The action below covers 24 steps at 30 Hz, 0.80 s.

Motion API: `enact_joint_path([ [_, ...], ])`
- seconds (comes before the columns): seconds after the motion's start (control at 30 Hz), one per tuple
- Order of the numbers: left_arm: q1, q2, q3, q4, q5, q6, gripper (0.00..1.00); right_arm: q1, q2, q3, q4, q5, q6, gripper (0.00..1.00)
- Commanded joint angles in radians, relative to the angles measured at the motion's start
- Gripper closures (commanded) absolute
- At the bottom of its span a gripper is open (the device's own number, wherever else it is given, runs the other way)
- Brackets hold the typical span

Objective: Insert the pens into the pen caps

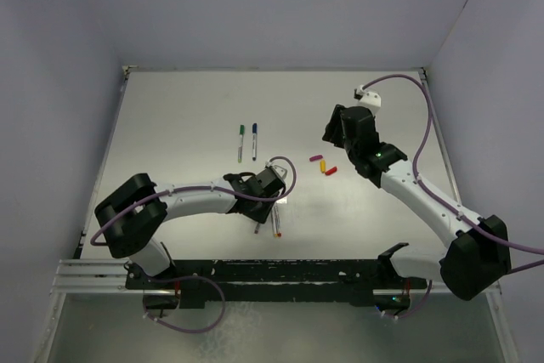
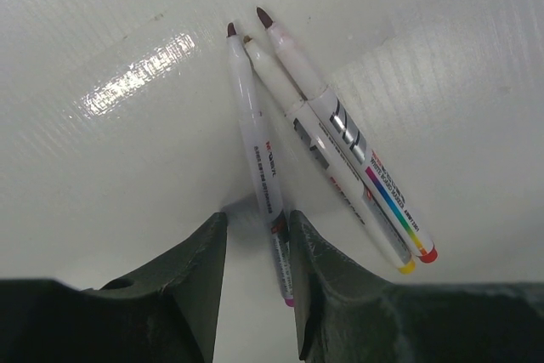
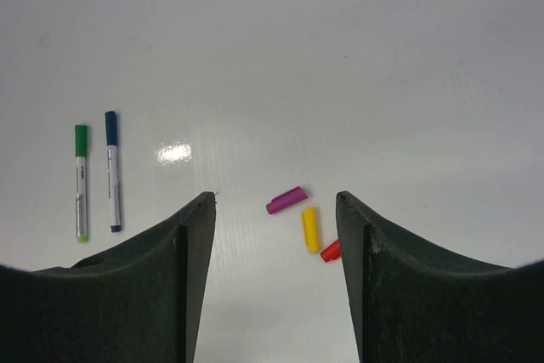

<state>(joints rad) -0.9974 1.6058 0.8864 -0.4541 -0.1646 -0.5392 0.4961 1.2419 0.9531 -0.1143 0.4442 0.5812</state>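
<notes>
The table point(image 1: 187, 108) under me is a plain white-grey sheet, boxed in by pale lilac walls.

My left gripper point(image 2: 257, 227) is low over three uncapped pens lying close together near my own edge of the table. Its jaws are parted and astride the tail end of the pen with the magenta end point(image 2: 255, 150). That pen runs up between my fingers point(image 2: 200, 269), close by one of them, with a sliver of table showing on the other side, so I am not clamped on it. Just beside it lie the pen with the yellow end point(image 2: 316, 155) and the pen with the red end point(image 2: 361, 159), side by side and touching.

My right gripper point(image 3: 274, 197) hangs wide apart and empty above three loose caps: the magenta cap point(image 3: 286, 200), the yellow cap point(image 3: 311, 229) and the red cap point(image 3: 331, 250). Yellow and red nearly meet.

Farther back, the green pen point(image 3: 81, 182) and the blue pen point(image 3: 112, 170) lie parallel, caps on.
</notes>
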Motion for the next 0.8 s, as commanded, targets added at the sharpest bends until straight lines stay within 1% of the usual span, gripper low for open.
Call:
enact_joint_path([
  [0.0,-0.006,0.014,0.034,0.001,-0.022,-0.011,0.62,-0.004,-0.004,-0.003,0.029,-0.012,-0.001,0.4],
  [0.3,-0.004,0.041,0.034,0.004,-0.034,-0.019,0.64,-0.004,-0.006,-0.008,0.027,-0.008,0.001,0.4],
  [0.77,-0.003,0.061,0.003,-0.063,-0.051,-0.065,0.71,-0.005,-0.002,0.004,0.021,0.0,-0.015,0.4],
])
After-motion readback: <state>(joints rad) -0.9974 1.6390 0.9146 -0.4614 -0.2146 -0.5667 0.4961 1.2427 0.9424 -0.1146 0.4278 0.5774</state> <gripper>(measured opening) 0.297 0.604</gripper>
